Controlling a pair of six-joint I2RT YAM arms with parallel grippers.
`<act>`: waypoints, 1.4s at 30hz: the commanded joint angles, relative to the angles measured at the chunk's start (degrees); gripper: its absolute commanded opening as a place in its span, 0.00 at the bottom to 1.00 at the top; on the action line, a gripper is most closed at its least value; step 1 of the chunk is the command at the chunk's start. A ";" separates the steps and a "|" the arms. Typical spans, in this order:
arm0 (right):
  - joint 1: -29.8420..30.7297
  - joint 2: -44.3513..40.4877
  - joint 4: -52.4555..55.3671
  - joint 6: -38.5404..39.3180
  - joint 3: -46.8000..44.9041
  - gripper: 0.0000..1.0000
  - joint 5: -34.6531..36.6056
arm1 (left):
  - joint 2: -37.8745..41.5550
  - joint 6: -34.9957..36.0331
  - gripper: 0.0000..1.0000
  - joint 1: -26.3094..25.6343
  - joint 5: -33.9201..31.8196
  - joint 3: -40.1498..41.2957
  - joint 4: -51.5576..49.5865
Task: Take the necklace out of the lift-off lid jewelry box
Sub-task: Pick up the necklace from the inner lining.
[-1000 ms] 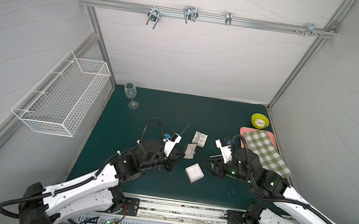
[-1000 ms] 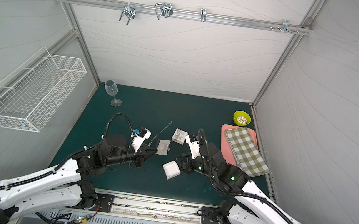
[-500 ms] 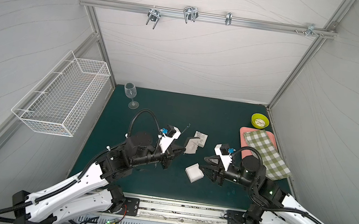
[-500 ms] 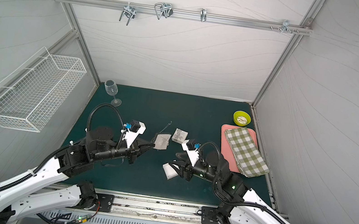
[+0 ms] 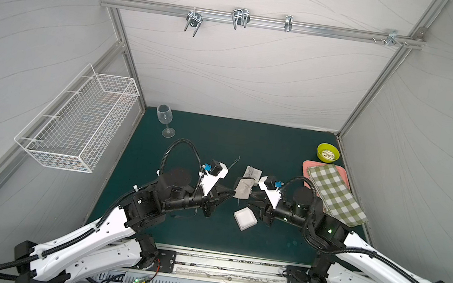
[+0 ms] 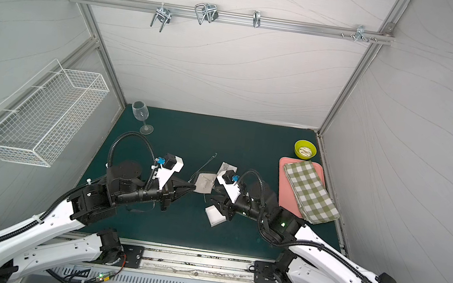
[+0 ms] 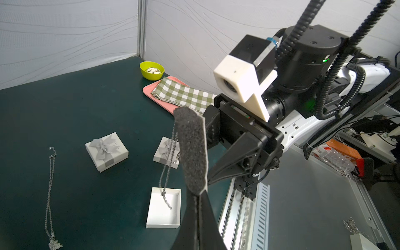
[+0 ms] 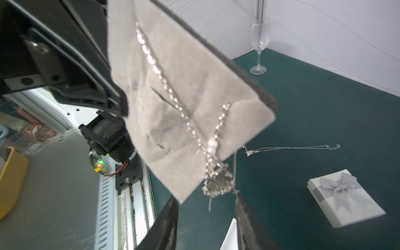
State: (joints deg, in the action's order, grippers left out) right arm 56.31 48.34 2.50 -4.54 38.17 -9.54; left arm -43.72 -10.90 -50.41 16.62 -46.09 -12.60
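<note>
Since a second ago the right gripper (image 8: 205,197) has drawn in from beside the box toward the raised pad, and the left arm now stands higher over the mat. The right gripper's fingers (image 8: 164,223) stand apart with nothing gripped, one on each side of the bunched chain end dangling off the pad's lower edge. Whether a fingertip touches the chain I cannot tell. The left gripper (image 7: 195,192) is clamped tight on the edge of the foam insert pad (image 8: 173,86), holding it in the air with its grey velvet face toward the right gripper. The necklace (image 8: 188,121) is strung across that face, out of the box, its tail hanging free. The open white box base (image 7: 158,216) sits on the green mat (image 5: 265,244) close below. In both top views the pad and the right wrist hide part of what lies behind them. Around them are:
- one white gift box (image 7: 106,151) with a grey bow
- one bow-topped piece (image 7: 165,152), lid or box I cannot tell
- one loose necklace (image 7: 49,194) laid out flat, making two necklaces
- one wine glass (image 5: 164,117)
- one yellow-green bowl (image 5: 328,152)
- one pink tray (image 5: 305,171) bearing one checked cloth (image 5: 335,193)
- one wire basket (image 5: 80,124) on the left wall
</note>
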 commanded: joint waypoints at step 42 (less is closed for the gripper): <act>1.05 -3.37 1.17 9.85 5.05 0.00 6.74 | 5.27 -0.53 0.00 -0.24 -4.09 3.85 1.70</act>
State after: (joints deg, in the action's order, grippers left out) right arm 57.04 46.52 0.80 6.72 41.50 -5.34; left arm -39.42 -11.77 -50.41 13.67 -42.46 -12.16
